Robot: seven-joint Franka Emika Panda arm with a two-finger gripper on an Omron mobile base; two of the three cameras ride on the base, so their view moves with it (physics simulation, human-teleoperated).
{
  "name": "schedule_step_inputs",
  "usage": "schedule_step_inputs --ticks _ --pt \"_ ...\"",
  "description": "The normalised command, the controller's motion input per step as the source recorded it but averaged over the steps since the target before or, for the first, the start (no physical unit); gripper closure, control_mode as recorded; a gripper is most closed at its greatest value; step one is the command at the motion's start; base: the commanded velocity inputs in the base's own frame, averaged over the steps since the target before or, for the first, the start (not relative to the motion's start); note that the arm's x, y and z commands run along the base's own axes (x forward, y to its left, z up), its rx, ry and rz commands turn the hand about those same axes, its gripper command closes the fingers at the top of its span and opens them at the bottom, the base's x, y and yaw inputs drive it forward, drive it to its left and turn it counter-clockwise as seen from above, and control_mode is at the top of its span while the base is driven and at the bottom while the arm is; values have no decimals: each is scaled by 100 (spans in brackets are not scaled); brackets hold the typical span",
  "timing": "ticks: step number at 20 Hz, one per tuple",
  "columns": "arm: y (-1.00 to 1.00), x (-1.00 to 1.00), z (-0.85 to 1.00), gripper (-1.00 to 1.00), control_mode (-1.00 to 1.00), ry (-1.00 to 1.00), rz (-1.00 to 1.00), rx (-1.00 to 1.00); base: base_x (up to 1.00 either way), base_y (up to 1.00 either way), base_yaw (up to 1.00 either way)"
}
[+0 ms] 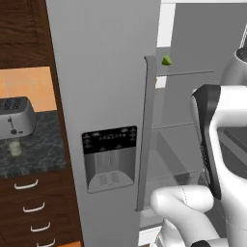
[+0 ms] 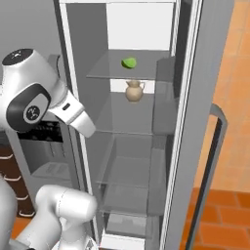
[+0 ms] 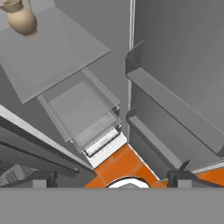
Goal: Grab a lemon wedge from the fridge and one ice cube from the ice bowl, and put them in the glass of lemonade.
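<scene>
**Grey fridge open, lemon wedge on upper shelf, gripper empty and wide**

Left base view: light-grey fridge [image 1: 103,96] with closed dispenser door, long vertical handle [image 1: 146,135] at its edge. Beyond the handle, open compartment with lemon wedge [image 1: 166,60] on a high glass shelf, well above and ahead of the white arm. Far off to the arm's left, silver toaster [image 1: 15,117] on a dark stone counter [image 1: 38,149], glass of lemonade [image 1: 15,148] just in front of it.

Right base view: open fridge interior, yellow-green wedge [image 2: 129,63] resting on the top glass shelf [image 2: 122,68]. One shelf down, tan bulb-shaped jug [image 2: 134,91], directly under the wedge. Right-hand door [image 2: 205,122] swung open, orange tiled floor [image 2: 219,215] beyond.

Hand view: gripper [image 3: 112,179] pointing down toward the fridge's lower part, dark fingertips [image 3: 40,180] spread far apart, nothing between them. Tan jug [image 3: 21,18] at top left on a glass shelf, clear drawers below, door bins to the right, orange floor between the tips.
</scene>
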Motion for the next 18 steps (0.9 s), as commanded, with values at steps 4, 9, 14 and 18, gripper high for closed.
schedule_step_inputs --ticks 4,9,14,18 --pt "0 0 0 -100 100 0 0 0 66 -13 7" --pt "0 0 0 -100 100 0 0 0 53 -17 14" --pt "0 0 0 -100 100 0 0 0 64 -20 9" --pt "0 0 0 -100 100 0 0 0 39 -25 5"
